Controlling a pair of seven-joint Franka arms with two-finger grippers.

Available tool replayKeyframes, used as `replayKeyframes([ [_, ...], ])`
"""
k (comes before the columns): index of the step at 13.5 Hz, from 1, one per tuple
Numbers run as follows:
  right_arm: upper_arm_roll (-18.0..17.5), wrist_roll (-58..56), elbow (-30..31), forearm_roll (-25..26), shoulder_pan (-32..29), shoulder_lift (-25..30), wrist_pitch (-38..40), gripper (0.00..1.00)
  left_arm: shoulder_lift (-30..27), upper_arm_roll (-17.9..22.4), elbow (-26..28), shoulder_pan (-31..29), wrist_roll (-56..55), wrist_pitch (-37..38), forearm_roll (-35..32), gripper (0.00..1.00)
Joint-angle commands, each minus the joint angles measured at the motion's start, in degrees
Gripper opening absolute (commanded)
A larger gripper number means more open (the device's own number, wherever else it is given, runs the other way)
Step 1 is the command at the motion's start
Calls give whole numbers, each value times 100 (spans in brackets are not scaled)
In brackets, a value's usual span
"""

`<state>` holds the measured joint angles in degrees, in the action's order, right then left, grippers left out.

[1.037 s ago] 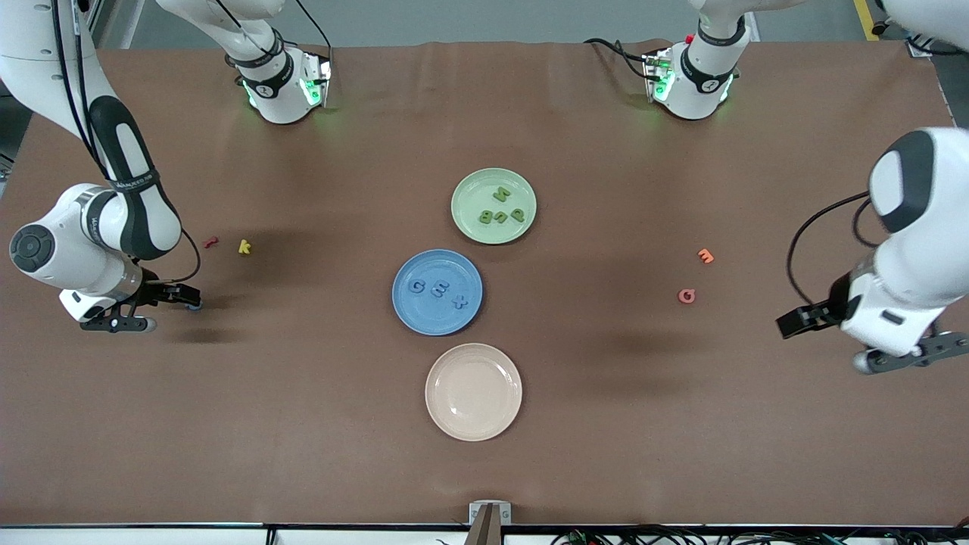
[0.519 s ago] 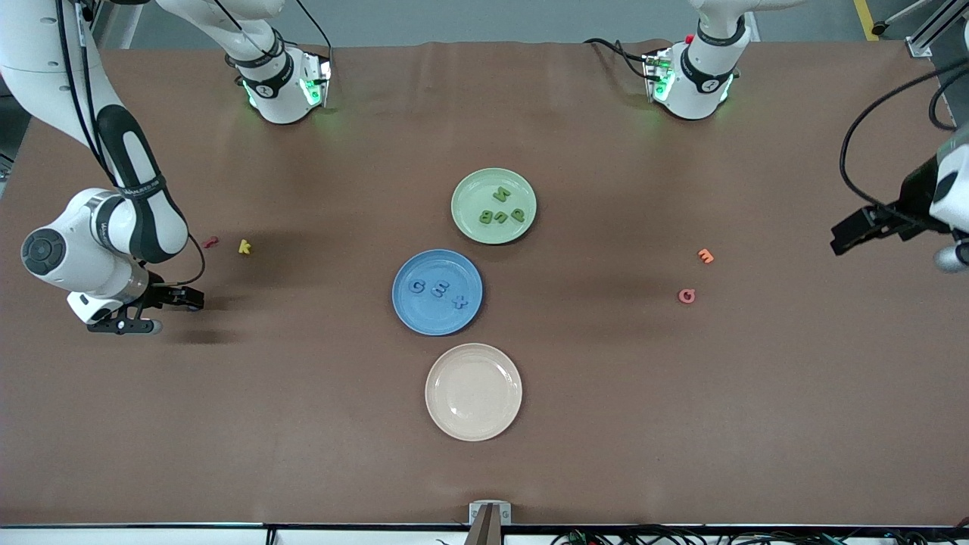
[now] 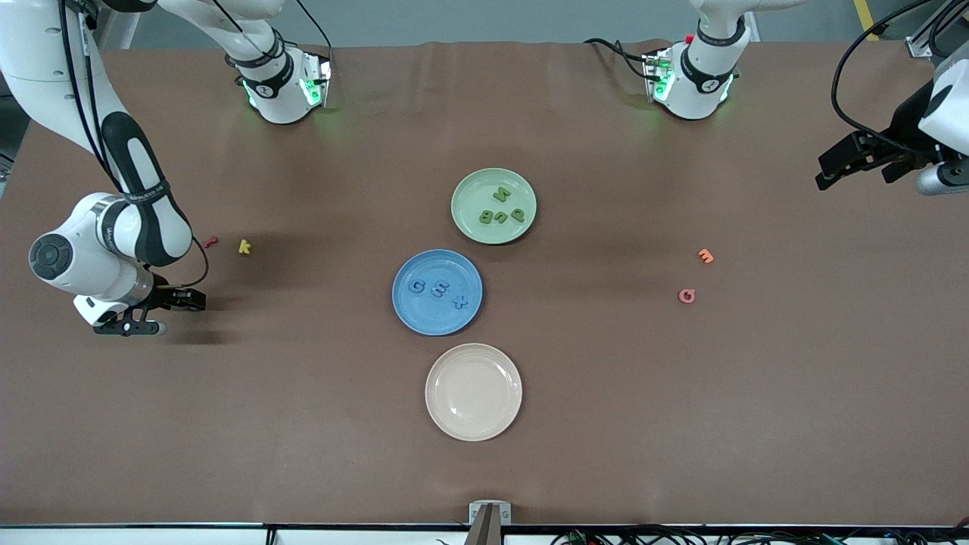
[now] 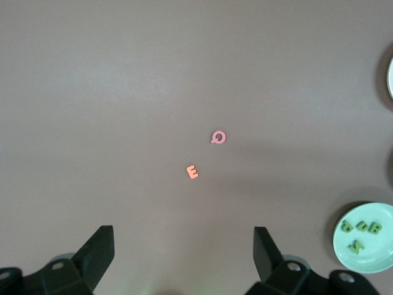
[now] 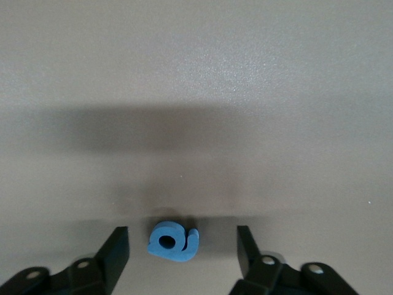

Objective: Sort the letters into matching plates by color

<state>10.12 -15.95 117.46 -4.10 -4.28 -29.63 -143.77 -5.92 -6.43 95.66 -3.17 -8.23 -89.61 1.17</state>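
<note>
A pale green plate (image 3: 465, 189) holds several green letters (image 3: 500, 217), and my left wrist view shows the same plate (image 4: 384, 215). Just nearer the front camera, a blue plate (image 3: 435, 261) carries a blue G (image 3: 416, 286), E (image 3: 438, 288) and x (image 3: 459, 302). A blue letter a (image 5: 174, 241) lies on the mat toward the right arm's end. My right gripper (image 5: 182, 239) is low around it, with a finger on each side and neither touching. The front view shows that gripper (image 3: 163, 314) hiding the letter. My left gripper (image 3: 833, 170) hangs open and empty, high over the left arm's end of the table.
An empty cream plate (image 3: 473, 391) sits nearest the front camera. A red letter (image 3: 210, 242) and a yellow letter (image 3: 244, 247) lie beside the right gripper. An orange E (image 3: 705, 256) and a pink Q (image 3: 686, 296) lie toward the left arm's end.
My left arm has lifted and swung back toward its base end of the table. My right gripper's fingers have drawn in around the blue letter a.
</note>
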Motion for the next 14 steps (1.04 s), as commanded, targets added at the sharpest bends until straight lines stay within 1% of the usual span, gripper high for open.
replayKeyframes([
  [1, -98, 22, -118, 58, -100, -96, -10, 73, -111, 19, 94, 27, 155, 84, 67, 100],
  [4, -98, 13, -118, 49, -100, -122, -10, 71, -93, -8, 93, 54, 146, 84, 15, 100],
  [6, -107, 13, -118, 49, -100, -122, -10, 67, -102, -17, 93, 36, 146, 75, -20, 100],
  [8, -116, 13, -118, 49, -100, -131, -10, 59, -111, -17, 111, 36, 146, 93, -82, 100],
  [14, -133, 21, -118, 41, -100, -175, -10, 41, -111, -17, 120, 18, 146, 93, -82, 100],
])
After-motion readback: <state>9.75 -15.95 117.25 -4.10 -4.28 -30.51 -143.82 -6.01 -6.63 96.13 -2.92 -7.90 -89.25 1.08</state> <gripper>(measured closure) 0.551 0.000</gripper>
